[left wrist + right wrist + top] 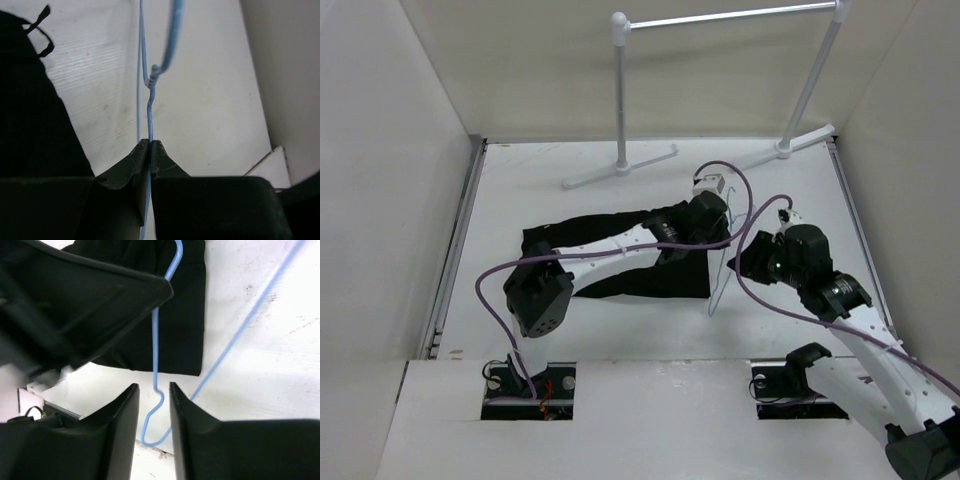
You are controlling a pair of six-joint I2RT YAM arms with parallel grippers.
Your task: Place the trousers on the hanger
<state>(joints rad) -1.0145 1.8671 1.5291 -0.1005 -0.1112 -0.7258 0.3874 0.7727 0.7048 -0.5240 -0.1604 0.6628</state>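
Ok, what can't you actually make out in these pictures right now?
Left wrist: the hook of the hanger blurs and runs off the top edge.
Right wrist: a blurred dark arm part covers part of the trousers.
Top external: the left arm covers the trousers' middle; the hanger is too thin to trace.

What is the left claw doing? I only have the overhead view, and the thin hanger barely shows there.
Observer: Its wrist camera shows the left claw pinched shut on the blue hanger wire, just below the twisted neck.
Operator: And the right one?
Observer: The right claw is open, one finger either side of a kink in that wire.
Operator: Are the trousers on it yet?
Observer: Seemingly not: from the right wrist, the wire crosses over the black trousers, no leg threaded through.
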